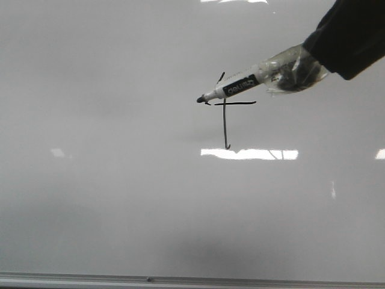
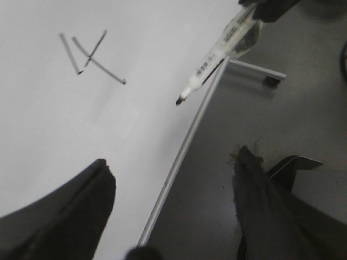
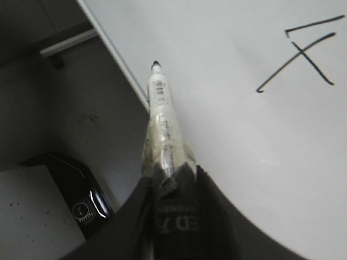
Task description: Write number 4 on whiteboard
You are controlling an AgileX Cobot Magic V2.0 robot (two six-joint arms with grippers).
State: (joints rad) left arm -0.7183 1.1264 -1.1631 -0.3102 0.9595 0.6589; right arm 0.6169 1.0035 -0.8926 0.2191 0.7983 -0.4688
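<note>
One drawn digit on your whiteboard [image 1: 120, 198]: the number 4 [image 1: 225, 111] sits right of centre in the upper half in the front view, above a bright strip of reflected light [image 1: 249, 154]. You can see a slanted left stroke, a horizontal crossbar and a long stem that ends in a small hook.

Your right gripper [image 3: 172, 179] is clamped on a marker [image 1: 231, 88]; the barrel is wrapped in clear tape where the fingers hold it. In the front view the marker comes in from the upper right, and its uncapped black tip lies just left of the crossbar's left end. Can't tell from the front view whether the tip touches the board. Both wrist views put the tip near the board's metal frame edge [image 2: 181, 154], apart from the digit.

Your left gripper [image 2: 173, 189] has its fingers well apart, holding nothing. It hangs over the frame edge, one finger [image 2: 81, 211] over the board and the other over the grey floor beside it. The digit shows in that view too, well apart from the fingers.
</note>
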